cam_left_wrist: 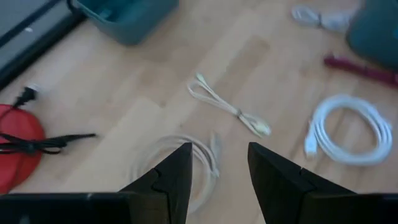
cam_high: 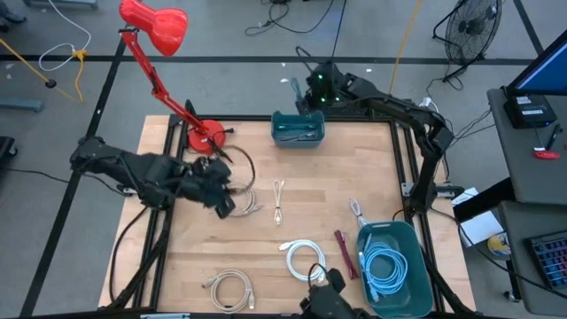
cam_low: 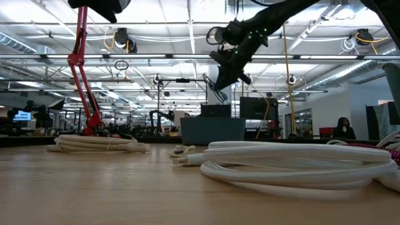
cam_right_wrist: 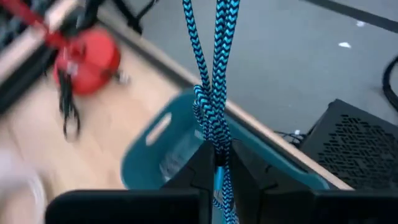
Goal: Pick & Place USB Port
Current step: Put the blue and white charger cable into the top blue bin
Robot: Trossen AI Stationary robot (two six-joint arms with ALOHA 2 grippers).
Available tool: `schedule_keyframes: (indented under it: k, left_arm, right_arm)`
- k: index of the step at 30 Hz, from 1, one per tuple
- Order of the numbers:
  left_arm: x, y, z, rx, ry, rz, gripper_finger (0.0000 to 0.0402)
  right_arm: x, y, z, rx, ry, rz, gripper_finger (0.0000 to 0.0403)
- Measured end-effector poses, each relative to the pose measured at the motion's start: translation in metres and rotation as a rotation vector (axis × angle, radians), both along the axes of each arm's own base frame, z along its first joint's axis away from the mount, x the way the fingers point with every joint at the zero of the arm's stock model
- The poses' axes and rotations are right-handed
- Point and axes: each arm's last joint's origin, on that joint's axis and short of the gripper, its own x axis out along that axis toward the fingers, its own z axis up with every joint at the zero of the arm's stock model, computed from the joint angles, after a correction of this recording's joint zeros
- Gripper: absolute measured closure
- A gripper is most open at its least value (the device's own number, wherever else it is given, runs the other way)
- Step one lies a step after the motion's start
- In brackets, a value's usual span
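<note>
My right gripper (cam_high: pixel 312 89) hangs above the far teal bin (cam_high: pixel 298 129), shut on a blue-and-black braided cable (cam_right_wrist: pixel 214 74). In the low view the cable's loop sticks up beside the gripper (cam_low: pixel 228 67), over the bin (cam_low: pixel 212 130). My left gripper (cam_high: pixel 232 202) is open at the table's left side, well above a beige coiled cable (cam_left_wrist: pixel 186 158) that lies flat on the wood. It touches nothing. My right gripper pinches the braided cable between its two fingers at a knotted, doubled stretch (cam_right_wrist: pixel 213 134). The fingers point down toward the far bin. The cable is lifted clear and sticks up beside them in two strands; whether its lower end reaches the bin (cam_right_wrist: pixel 155 149), I cannot tell.
A red desk lamp (cam_high: pixel 159 27) stands on its base (cam_high: pixel 205 137) at the far left corner. A thin tied cable (cam_high: pixel 278 202), a white coil (cam_high: pixel 306 257), a beige coil (cam_high: pixel 232 288) and a maroon cable (cam_high: pixel 344 252) lie on the wood. The near-right teal bin (cam_high: pixel 416 283) holds a light-blue cable.
</note>
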Motion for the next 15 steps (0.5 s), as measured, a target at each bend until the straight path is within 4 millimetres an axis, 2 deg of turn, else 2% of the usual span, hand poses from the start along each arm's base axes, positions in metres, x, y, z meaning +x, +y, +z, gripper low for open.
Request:
schedule_keyframes:
  k: [6, 15]
  left_arm:
    - [-0.013, 0.022, 0.013, 0.010, -0.066, 0.086, 0.0245]
    - [-0.023, 0.037, 0.020, 0.010, -0.087, 0.106, 0.0245]
  right_arm:
    - [-0.002, 0.009, -0.024, -0.062, 0.123, 0.204, 0.0382]
    - [0.004, 0.032, -0.047, -0.107, 0.195, 0.475, 0.0382]
